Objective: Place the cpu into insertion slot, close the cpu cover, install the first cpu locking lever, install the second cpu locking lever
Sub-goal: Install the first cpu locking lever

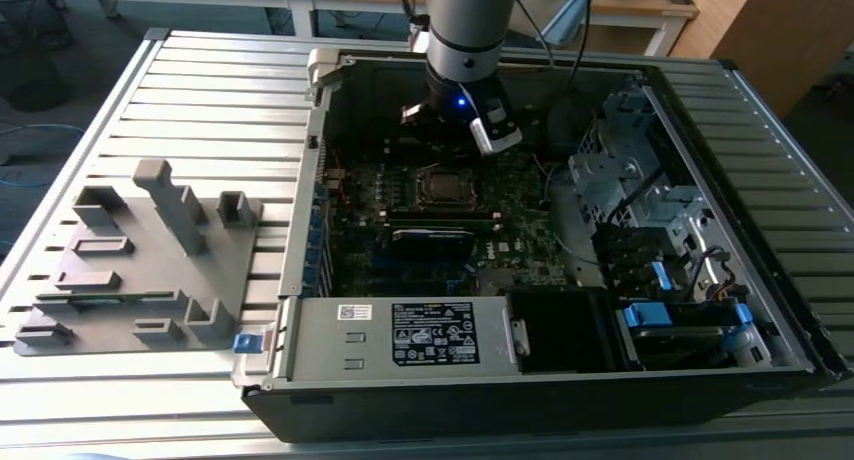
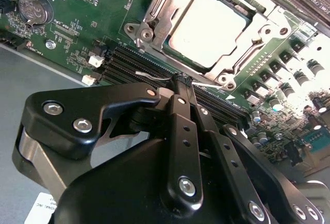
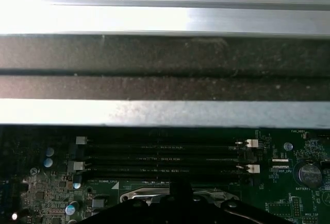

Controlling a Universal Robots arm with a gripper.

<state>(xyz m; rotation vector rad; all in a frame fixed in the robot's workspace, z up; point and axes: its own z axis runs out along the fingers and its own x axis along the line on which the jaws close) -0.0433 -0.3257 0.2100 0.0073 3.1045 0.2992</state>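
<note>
In the second wrist view the cpu (image 2: 206, 28) lies flat in the insertion slot (image 2: 135, 30), its pale metal top showing through the window of the cpu cover (image 2: 154, 2). The cover lies down over it. My gripper (image 2: 180, 82) is shut, its black fingers (image 2: 178, 131) pressed together, and the tips meet a thin silvery locking lever wire (image 2: 149, 74) beside the socket's edge. I cannot tell whether the wire is pinched or only touched. In the exterior view the gripper (image 1: 447, 145) hangs just above the socket (image 1: 441, 185) inside the open computer case.
Long black memory slots (image 3: 165, 157) run beside the socket, close to the case wall (image 3: 165, 80). A black memory stick (image 1: 434, 235), drive cages (image 1: 627, 180) and the power supply (image 1: 400, 335) stand around the motherboard. A grey fixture (image 1: 134, 260) lies on the slatted table at the exterior view's left.
</note>
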